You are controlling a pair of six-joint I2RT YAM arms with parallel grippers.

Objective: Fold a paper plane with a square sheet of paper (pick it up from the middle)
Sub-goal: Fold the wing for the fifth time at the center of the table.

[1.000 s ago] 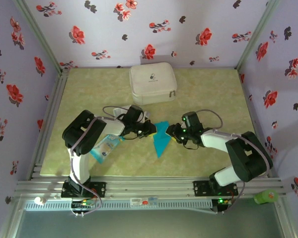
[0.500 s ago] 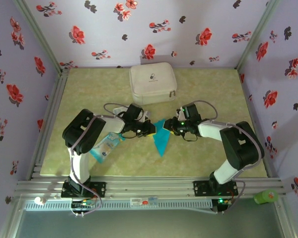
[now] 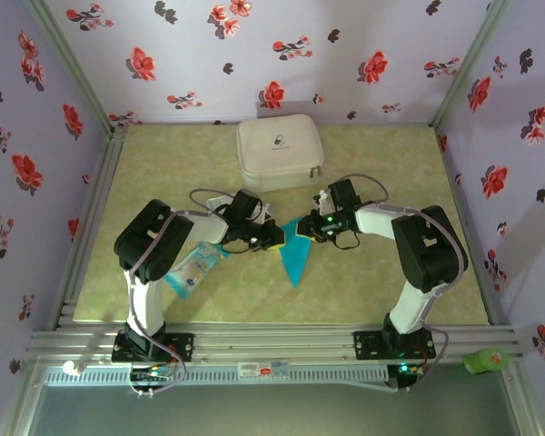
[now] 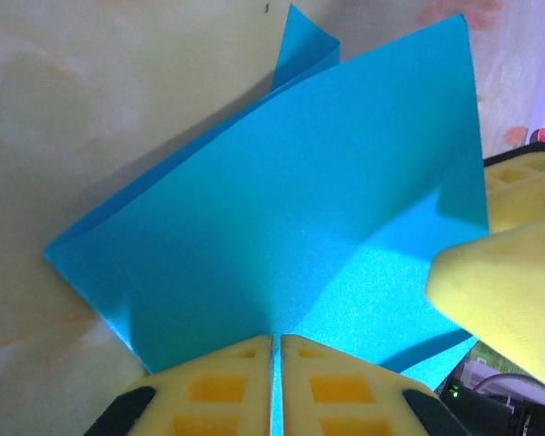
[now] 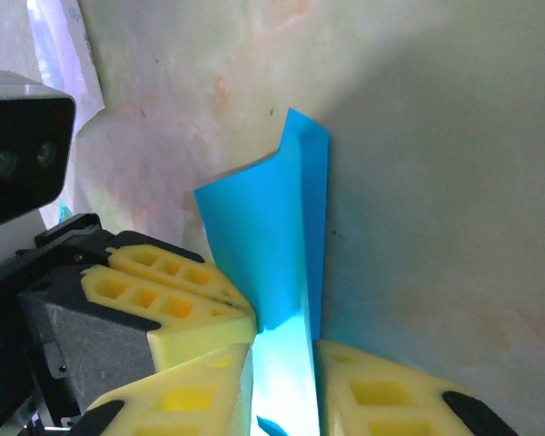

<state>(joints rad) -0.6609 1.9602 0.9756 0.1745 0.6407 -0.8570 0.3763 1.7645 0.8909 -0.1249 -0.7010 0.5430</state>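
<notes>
The right gripper (image 3: 312, 229) has swung in to the partly folded, bright blue square sheet of paper (image 3: 293, 258) at mid-table, its jaws narrowing astride a raised flap; I cannot tell whether they pinch it yet; the left gripper (image 3: 274, 239) stays clamped on the sheet's left side; a two-handed crease looks close. Near to far: one pale blue-and-white plastic packet (image 3: 191, 270); one sheet; two grippers; one white zipped fabric case (image 3: 279, 153).
</notes>
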